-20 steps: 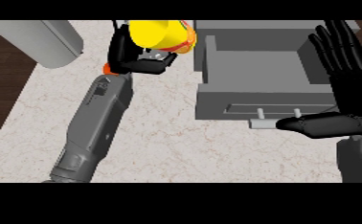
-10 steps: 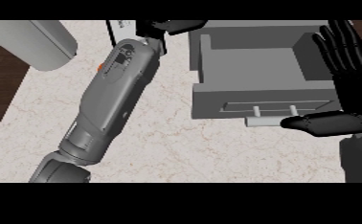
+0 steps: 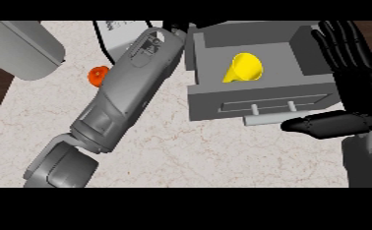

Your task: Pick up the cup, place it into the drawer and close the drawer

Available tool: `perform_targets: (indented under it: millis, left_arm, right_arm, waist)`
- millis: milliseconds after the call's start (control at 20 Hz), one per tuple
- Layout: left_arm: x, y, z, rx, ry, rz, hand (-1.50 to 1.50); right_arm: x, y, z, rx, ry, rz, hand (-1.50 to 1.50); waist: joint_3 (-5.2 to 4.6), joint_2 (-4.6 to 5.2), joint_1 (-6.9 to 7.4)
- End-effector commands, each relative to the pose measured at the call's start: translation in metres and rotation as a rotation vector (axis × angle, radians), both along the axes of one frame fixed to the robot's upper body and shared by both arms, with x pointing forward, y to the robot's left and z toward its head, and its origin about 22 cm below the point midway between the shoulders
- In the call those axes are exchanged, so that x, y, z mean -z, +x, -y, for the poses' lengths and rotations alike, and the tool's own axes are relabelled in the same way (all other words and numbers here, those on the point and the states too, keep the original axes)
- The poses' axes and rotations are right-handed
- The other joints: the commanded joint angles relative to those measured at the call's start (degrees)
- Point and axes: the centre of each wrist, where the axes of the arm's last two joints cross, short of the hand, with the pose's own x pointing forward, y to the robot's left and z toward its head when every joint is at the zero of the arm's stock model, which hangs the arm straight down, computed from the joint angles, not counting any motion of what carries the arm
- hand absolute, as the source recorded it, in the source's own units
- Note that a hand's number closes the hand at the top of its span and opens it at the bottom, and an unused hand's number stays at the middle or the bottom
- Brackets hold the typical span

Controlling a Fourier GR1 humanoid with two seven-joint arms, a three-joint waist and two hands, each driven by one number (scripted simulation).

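Cup (image 3: 244, 69): yellow, lying on its side inside the open drawer (image 3: 254, 101).
Left hand: hidden past the forearm at the view's top.
Right hand (image 3: 347, 62): open, fingers up, at the right edge.

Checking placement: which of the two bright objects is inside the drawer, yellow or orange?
The yellow cup, lying on its side inside the open drawer. The orange object sits on the counter, partly hidden behind the left forearm.

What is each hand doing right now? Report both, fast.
Left hand: mostly hidden behind its forearm by the drawer; state cannot be told.
Right hand: open, fingers straight, holding nothing, at the view's right.
Cup: lying in the drawer, unheld.
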Motion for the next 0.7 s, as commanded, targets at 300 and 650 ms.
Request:
perform_targets:
  millis: [300, 650]
  left_arm:
    - [0.034, 0.001, -0.003, 0.072, 0.194, -0.166, 1.50]
    - [0.058, -0.005, -0.010, 0.068, 0.133, -0.175, -1.50]
  right_arm:
    - [-0.009, 0.008, -0.012, -0.070, 0.000, 0.053, -1.50]
    - [-0.014, 0.014, -0.017, -0.167, -0.014, 0.048, -1.50]
  waist:
    - [0.04, 1.41, -4.07]
    - [0.00, 2.04, -7.56]
